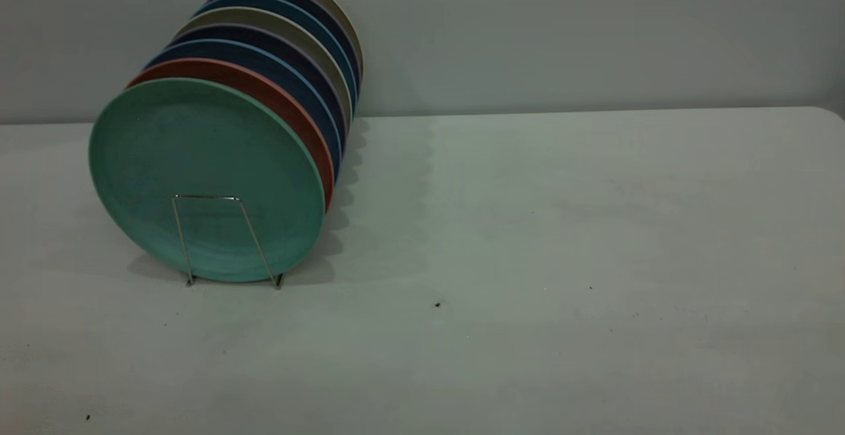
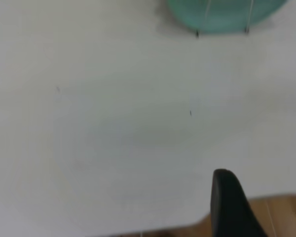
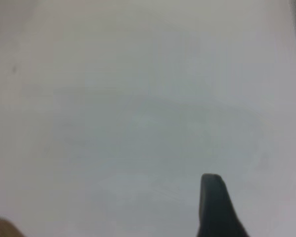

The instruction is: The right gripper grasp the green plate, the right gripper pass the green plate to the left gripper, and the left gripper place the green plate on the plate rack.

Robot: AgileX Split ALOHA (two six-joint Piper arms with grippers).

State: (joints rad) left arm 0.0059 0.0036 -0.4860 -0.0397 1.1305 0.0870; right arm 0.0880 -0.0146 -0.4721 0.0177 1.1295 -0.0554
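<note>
Green plate [image 1: 204, 171] upright in plate rack [image 1: 224, 237], front of row, worktop [image 1: 528, 257] left. Left gripper [image 2: 259, 207] fingers spread, empty. Right gripper [image 3: 259, 210] fingers spread, empty.

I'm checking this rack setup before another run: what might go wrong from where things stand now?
The green plate stands at the very front of the plate rack, held by one thin wire loop; a nudge might tip it forward onto the table.

The plates lean closely together, so knocking one could disturb the row.

The left gripper sits back near the table edge with the green plate ahead of it; moving forward carelessly might strike it.
</note>
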